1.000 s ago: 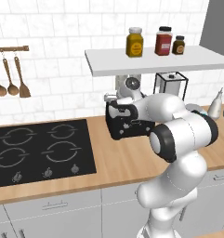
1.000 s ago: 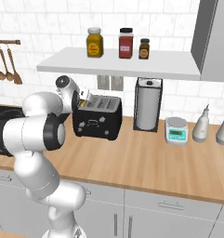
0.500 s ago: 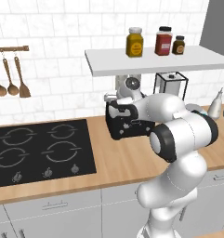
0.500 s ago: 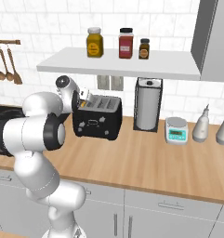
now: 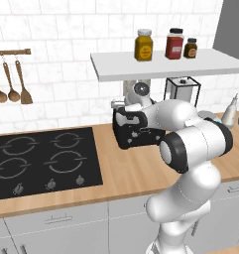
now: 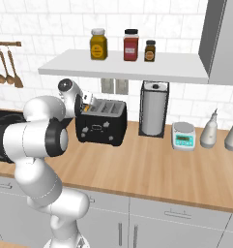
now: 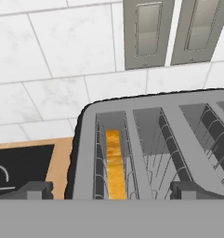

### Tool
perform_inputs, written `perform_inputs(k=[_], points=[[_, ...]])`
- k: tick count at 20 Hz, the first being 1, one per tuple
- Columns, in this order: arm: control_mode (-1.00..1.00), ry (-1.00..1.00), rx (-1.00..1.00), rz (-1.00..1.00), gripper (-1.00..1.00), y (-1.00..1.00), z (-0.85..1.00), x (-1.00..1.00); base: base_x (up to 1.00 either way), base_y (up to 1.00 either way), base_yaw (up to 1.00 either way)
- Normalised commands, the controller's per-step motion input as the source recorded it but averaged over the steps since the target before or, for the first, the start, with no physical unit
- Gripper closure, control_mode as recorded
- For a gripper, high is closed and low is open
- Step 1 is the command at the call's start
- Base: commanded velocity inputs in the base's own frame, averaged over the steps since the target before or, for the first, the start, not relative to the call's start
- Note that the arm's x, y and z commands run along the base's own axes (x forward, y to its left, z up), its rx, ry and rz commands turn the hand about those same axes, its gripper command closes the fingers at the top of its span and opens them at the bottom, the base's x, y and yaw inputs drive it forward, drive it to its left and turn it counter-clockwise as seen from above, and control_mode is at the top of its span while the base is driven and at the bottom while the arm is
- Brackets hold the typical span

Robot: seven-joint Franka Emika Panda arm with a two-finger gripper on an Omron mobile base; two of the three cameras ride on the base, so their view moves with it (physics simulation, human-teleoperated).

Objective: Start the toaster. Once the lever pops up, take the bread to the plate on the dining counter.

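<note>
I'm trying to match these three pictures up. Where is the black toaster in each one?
Left base view: the toaster sits mid-picture on the wooden worktop, partly behind the white arm.
Right base view: left of centre, beside the arm.
Hand view: seen from above, across the lower half, with the bread in its left slot.
Shared landmark: the wall sockets behind it.

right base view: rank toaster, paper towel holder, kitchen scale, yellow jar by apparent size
1. Toaster
2. Paper towel holder, close behind
3. Kitchen scale
4. Yellow jar, similar to the scale; it sits farther back on the shelf, so unsure.
</note>
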Motion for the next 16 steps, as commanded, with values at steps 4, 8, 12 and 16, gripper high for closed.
perform_inputs(k=[4,8,12,16], points=[[-1.0,0.0,0.0,0.0,-1.0,0.0,0.0,0.0,0.0,0.0,0.0],[-1.0,0.0,0.0,0.0,-1.0,0.0,0.0,0.0,0.0,0.0,0.0],[-1.0,0.0,0.0,0.0,-1.0,0.0,0.0,0.0,0.0,0.0,0.0],[-1.0,0.0,0.0,0.0,-1.0,0.0,0.0,0.0,0.0,0.0,0.0]])
